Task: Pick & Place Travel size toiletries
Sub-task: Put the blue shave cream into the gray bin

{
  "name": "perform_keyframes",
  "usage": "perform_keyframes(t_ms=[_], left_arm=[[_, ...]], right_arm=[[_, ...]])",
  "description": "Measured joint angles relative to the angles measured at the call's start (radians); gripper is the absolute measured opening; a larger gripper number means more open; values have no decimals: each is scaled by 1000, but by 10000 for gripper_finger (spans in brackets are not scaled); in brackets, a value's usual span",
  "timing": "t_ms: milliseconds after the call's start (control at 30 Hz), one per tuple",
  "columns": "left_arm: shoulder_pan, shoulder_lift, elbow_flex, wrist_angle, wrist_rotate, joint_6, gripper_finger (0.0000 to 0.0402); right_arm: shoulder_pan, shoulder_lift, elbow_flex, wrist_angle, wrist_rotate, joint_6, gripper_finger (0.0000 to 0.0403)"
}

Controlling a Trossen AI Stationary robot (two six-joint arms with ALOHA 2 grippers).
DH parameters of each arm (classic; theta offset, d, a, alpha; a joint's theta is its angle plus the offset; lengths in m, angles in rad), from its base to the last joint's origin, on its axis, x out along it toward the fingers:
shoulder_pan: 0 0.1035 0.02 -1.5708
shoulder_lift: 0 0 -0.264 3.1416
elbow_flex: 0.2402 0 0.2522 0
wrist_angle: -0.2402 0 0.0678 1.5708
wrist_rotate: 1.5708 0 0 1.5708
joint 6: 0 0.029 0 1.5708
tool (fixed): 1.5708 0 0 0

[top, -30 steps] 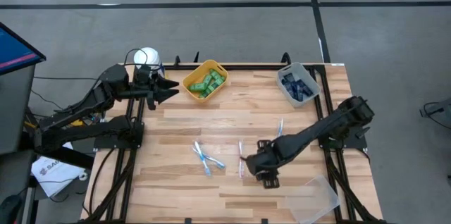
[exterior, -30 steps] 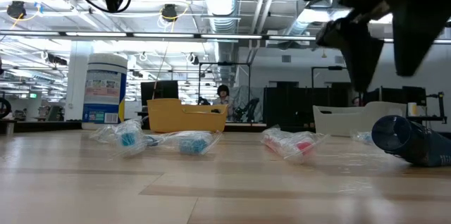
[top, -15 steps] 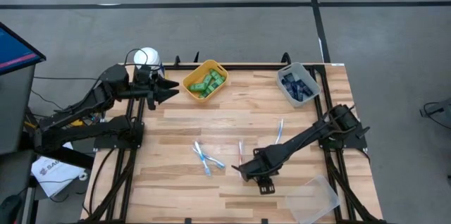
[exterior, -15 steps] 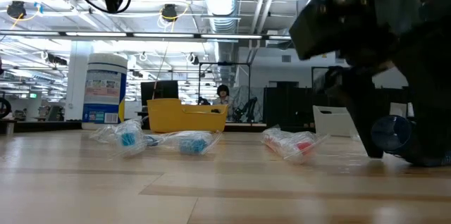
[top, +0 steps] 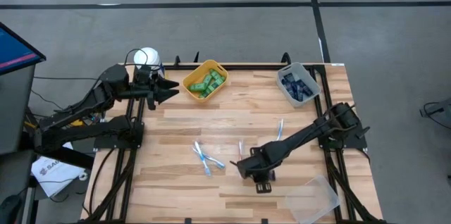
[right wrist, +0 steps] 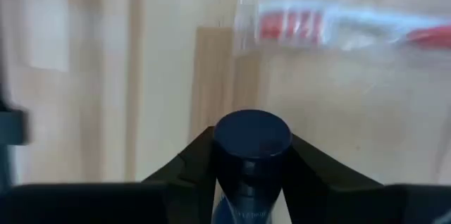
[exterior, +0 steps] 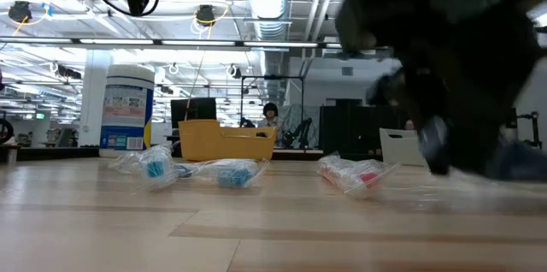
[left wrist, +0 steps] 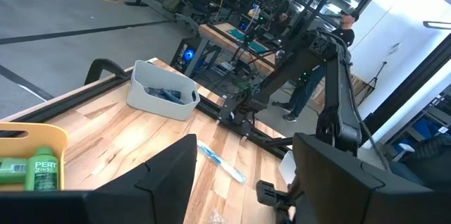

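Observation:
A dark navy tube [right wrist: 251,139] sits between the fingers of my right gripper [top: 244,167], which is shut on it low over the middle of the table. Just beyond it lies a wrapped toothbrush with pink accents [right wrist: 331,27], flat on the wood [top: 240,150]. Wrapped blue-accented toothbrushes [top: 206,157] lie to its left, and another [top: 280,129] lies farther back. My left gripper [top: 173,90] hangs open in the air at the far left, beside the yellow bin [top: 190,86], which holds green bottles [top: 206,82]. My right gripper pinches the navy tube between its two fingers [right wrist: 194,164], just behind the round cap end [right wrist: 251,134]. The fingers point down at the table, slanting in from the right. The cap end shows between the fingertips. Whether the tube still rests on the wood I cannot tell.
A grey bin [top: 287,90] with navy tubes stands at the far right. A clear bin [top: 313,197] sits at the near right corner. A large white-lidded canister [top: 146,57] stands off the far left corner. Bare wood lies along the near left.
My right gripper has come down from above the table to the navy tube and has shifted a little toward the table's left edge. The toothbrushes have stayed where they were.

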Motion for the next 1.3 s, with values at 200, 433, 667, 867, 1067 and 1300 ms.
perform_keyframes(t_ms=[200, 433, 667, 867, 1067, 1300], left_arm=[[0, 0, 0, 0, 1, 0, 232], [0, 0, 0, 0, 1, 0, 232], [0, 0, 0, 0, 1, 0, 232], [0, 0, 0, 0, 0, 0, 232], [0, 0, 0, 0, 0, 0, 232], [0, 0, 0, 0, 0, 0, 232]], right_arm=[[-68, -145, 1, -27, 52, -9, 111], [-264, -397, 1, -209, 276, 6, 111], [-588, -545, 1, -404, 400, 35, 111], [-855, -532, 1, -460, 473, 37, 111], [-1042, -431, 1, -450, 494, 50, 111], [-1154, -280, 1, -481, 494, 68, 129]])
